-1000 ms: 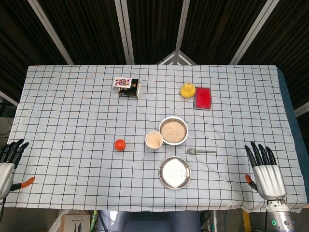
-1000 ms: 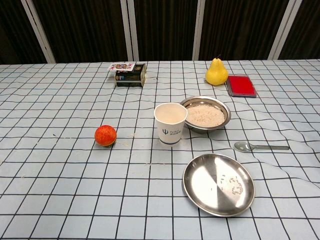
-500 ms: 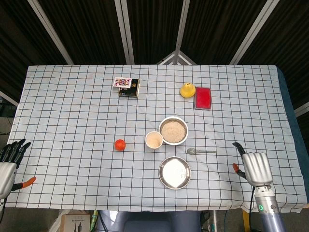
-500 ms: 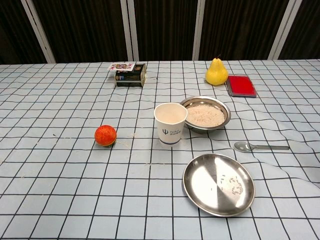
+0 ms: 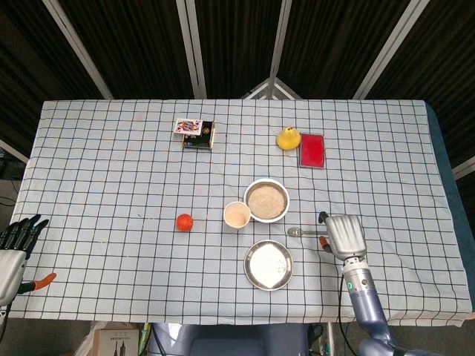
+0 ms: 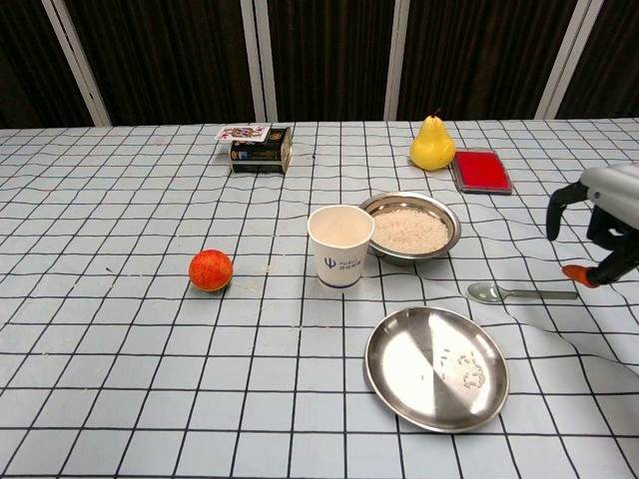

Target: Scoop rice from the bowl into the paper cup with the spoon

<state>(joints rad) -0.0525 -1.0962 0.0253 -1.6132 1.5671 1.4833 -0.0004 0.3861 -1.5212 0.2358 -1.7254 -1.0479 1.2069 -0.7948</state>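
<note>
The metal spoon [image 5: 300,232] [image 6: 499,292] lies flat on the checked cloth, bowl end to the left, just right of the empty steel plate. The steel bowl of rice [image 5: 266,199] [image 6: 409,230] stands behind it, with the white paper cup [image 5: 237,215] [image 6: 339,246] touching its left side. My right hand [image 5: 343,233] [image 6: 604,225] hovers over the far end of the spoon's handle, fingers bent downward and apart, holding nothing. My left hand [image 5: 13,256] hovers open at the table's front left edge, seen only in the head view.
An empty steel plate [image 5: 269,265] [image 6: 436,366] with a few rice grains sits in front of the cup. A small orange fruit [image 5: 184,222] lies left of the cup. A pear [image 5: 288,138], a red box [image 5: 312,150] and a card box [image 5: 197,133] stand further back.
My right hand has moved from the front right edge inward and leftward to above the spoon's handle, its fingers now bent down. The left hand has barely shifted.
</note>
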